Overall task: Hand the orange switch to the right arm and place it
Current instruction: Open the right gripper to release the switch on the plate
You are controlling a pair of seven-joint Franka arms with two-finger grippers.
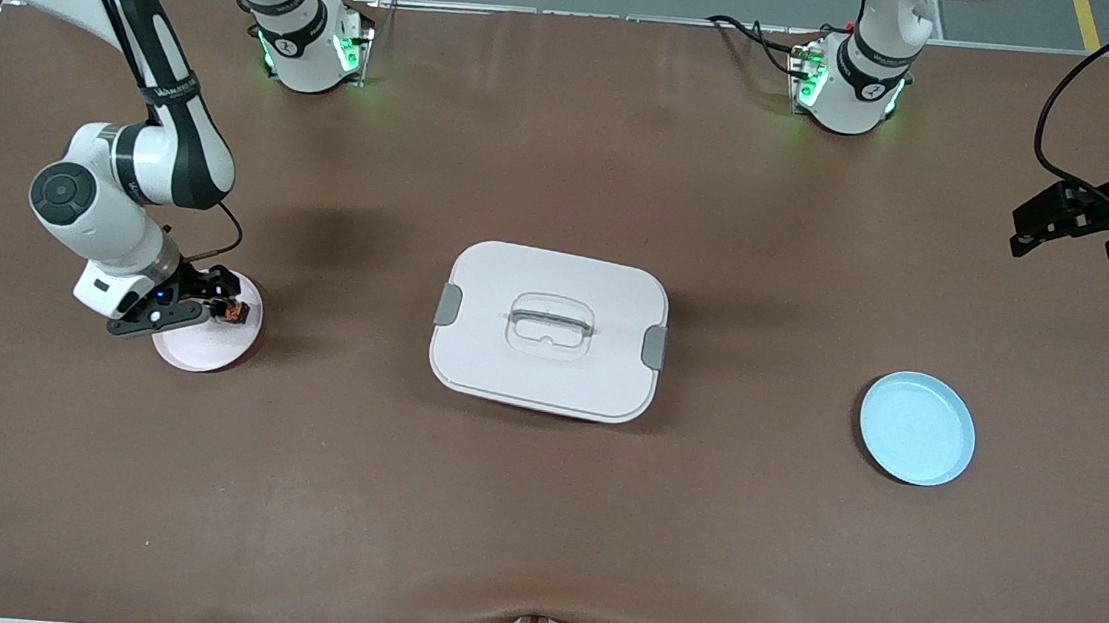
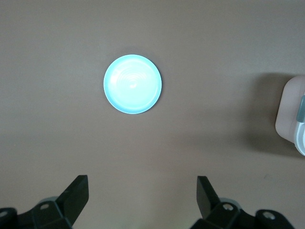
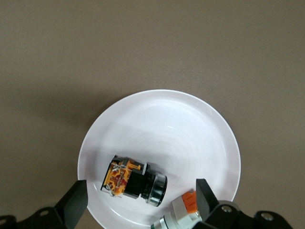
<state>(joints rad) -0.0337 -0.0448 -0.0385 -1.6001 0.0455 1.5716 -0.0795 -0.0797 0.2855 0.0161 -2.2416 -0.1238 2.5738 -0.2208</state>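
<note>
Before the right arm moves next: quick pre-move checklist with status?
1. Right gripper open, nothing held: ok.
2. Right gripper over the pink plate: ok.
3. Orange switch lies on that plate, free between the open fingers: ok.
4. Whitish part with orange patch lies close beside the switch by one finger; clearance: cannot tell.
5. Left gripper open, waiting high over the table at its end, blue plate bare: ok.
6. Lidded white box mid-table, apart from both plates: ok.
</note>
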